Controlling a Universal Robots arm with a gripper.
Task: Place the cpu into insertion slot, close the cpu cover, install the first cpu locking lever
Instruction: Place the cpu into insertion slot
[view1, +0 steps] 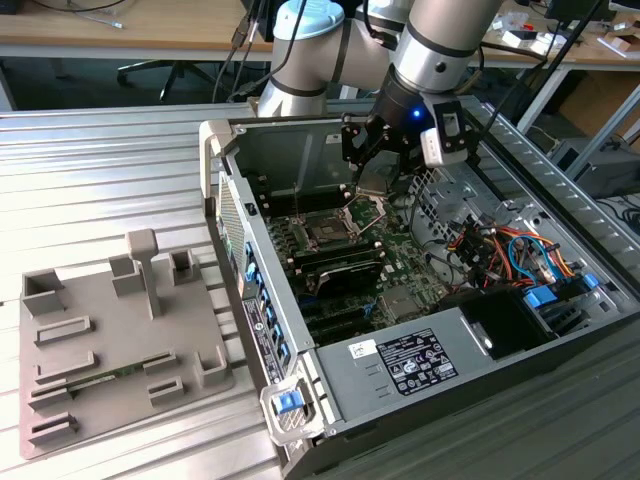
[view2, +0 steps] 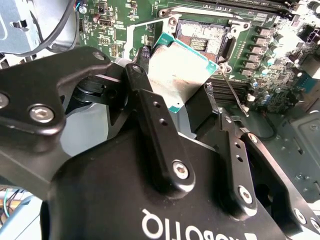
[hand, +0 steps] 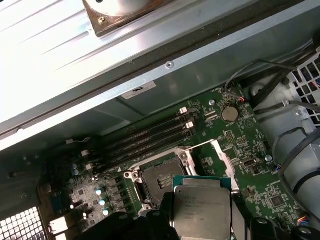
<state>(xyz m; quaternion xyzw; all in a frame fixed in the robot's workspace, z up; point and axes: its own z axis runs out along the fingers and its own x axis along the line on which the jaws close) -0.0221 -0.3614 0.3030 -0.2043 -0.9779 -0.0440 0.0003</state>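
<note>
Right now the gripper is clamped on the cpu by 2 opposite edges, holding it above the open slot, far inside the case. I'd judge it light, stiff and fragile; the edges are the safest hold.

This is a robotics lab or electronics workshop. A robot arm reaches into an open desktop computer case on a ribbed aluminium bench, beside a grey parts fixture. Behind stand wooden desks with cables and an office chair's wheeled base.
</note>
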